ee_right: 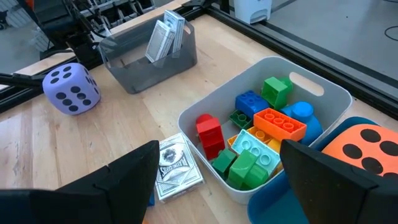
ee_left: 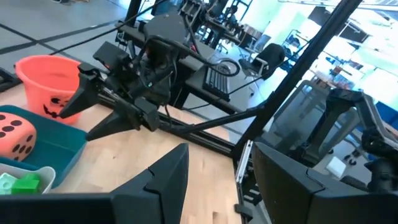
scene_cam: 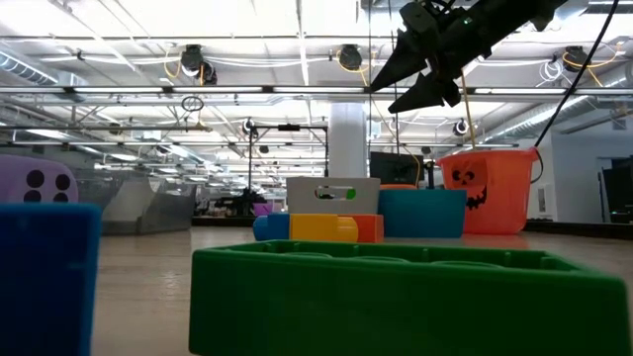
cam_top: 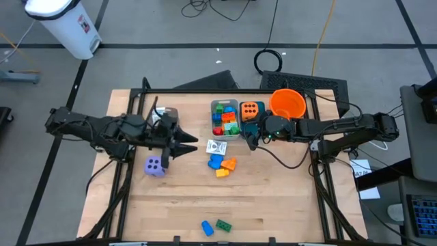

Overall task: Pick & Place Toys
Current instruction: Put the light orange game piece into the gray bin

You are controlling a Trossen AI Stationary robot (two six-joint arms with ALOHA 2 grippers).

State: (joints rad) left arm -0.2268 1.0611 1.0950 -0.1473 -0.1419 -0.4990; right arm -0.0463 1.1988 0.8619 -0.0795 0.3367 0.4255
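At the worktop's [cam_top: 273,212] near edge lay a blue brick [cam_top: 207,227] close beside a green brick [cam_top: 223,225], well apart from everything else. Mid-worktop: a loose cluster of a blue and an orange/yellow brick [cam_top: 224,166], with a white printed packet [cam_top: 216,147] just behind it. Purple die [cam_top: 156,166] sat to the left, just in front of the left hand [cam_top: 190,145], which hovered near it holding nothing, fingers part-spread. Behind that hand, a grey bin [ee_right: 149,53] held upright packets.

Right hand [cam_top: 250,137] hung above the worktop beside the teal bin [cam_top: 251,116], fingers wide, released, nothing between them. White bin [ee_right: 273,118] already held a pile of mixed bricks; orange die [cam_top: 250,109] sat in the teal bin; orange bucket [cam_top: 287,104] at the far right.

Risks as I judged them:
- Loose bricks sit close together, so a descent on one could shove or co-lift its neighbour.
- Packet lay flat on the wood; fingers could skid over it with no edge to catch.
- Both hands sat close to the centre; reaching for the same cluster could clash them.
- White bin looked heaped, so a dropped brick could bounce out.
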